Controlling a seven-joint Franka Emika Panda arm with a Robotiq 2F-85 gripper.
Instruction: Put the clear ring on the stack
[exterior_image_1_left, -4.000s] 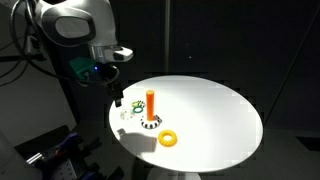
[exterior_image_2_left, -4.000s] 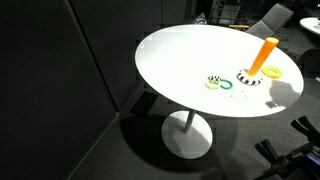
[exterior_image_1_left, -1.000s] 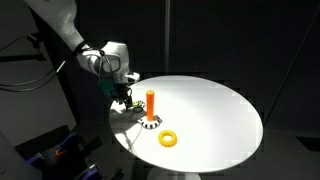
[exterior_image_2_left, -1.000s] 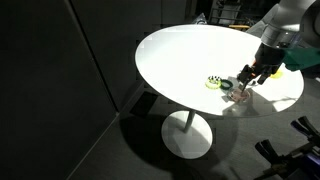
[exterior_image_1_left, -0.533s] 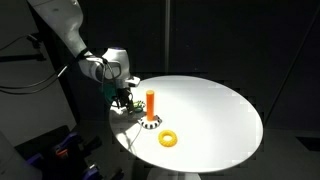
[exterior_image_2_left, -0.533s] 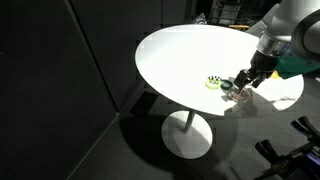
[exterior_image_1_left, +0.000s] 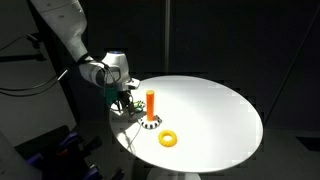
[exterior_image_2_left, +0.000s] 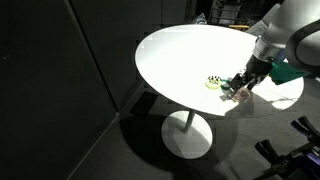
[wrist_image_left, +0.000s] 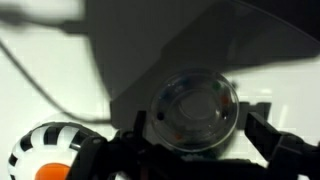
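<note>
In the wrist view the clear ring (wrist_image_left: 193, 105) lies flat on the white table, see-through with faint coloured specks. My gripper (wrist_image_left: 199, 122) is open, with one dark finger on each side of the ring and a small gap to each. The stack's striped base with its orange peg (wrist_image_left: 45, 158) shows at the bottom left. In an exterior view the orange peg (exterior_image_1_left: 151, 102) stands upright just beside my gripper (exterior_image_1_left: 125, 101), which is low over the table. In an exterior view my gripper (exterior_image_2_left: 240, 90) and arm hide the stack.
The round white table (exterior_image_1_left: 210, 110) stands on a single pedestal, and its edge runs close to my gripper. A yellow-orange ring (exterior_image_1_left: 168, 139) lies flat near the stack. Small green and black-and-white rings (exterior_image_2_left: 214, 82) lie next to my gripper. Dark surroundings.
My gripper has come down from above the table edge to the table surface beside the peg and now straddles the clear ring. The rings and the stack have not moved.
</note>
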